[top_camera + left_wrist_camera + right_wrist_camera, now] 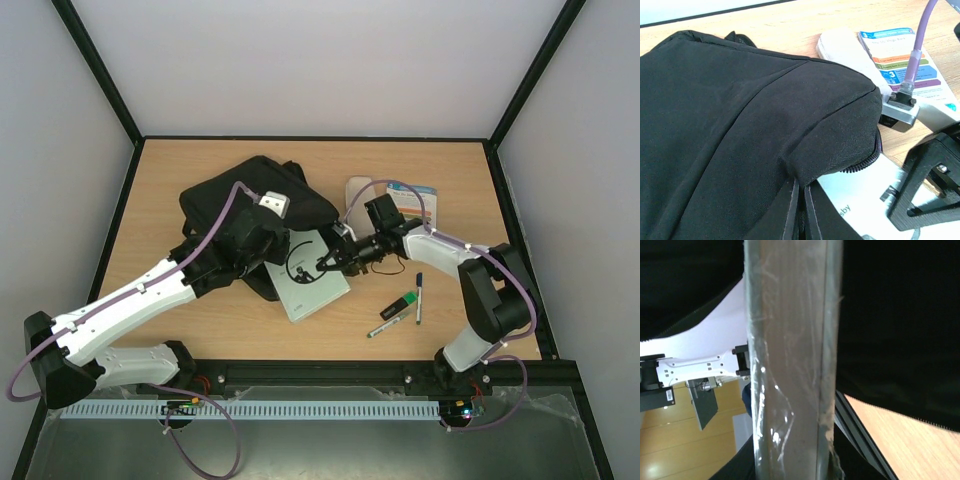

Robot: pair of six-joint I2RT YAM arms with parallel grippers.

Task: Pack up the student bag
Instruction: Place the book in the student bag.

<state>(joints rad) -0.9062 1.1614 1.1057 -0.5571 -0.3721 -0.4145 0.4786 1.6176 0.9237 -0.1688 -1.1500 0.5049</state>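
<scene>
The student bag point(250, 195) is a large black backpack lying at the table's back left. My left gripper point(265, 238) is shut on the fabric edge by its zip opening, and in the left wrist view the thin fingers point(790, 212) pinch that black flap point(830, 145). A grey-white book point(312, 278) lies with one end under the lifted flap. My right gripper point(330, 262) is shut on the book's right edge. In the right wrist view the plastic-wrapped book point(790, 365) stands edge-on between the jaws, with the bag's dark fabric point(900, 315) behind it.
A colourful booklet point(418, 200) and a white pouch point(358, 188) lie behind the right arm. A green marker point(402, 305) and two pens point(418, 297) lie at the front right. The right arm's camera block point(900, 112) hangs close to the bag's corner.
</scene>
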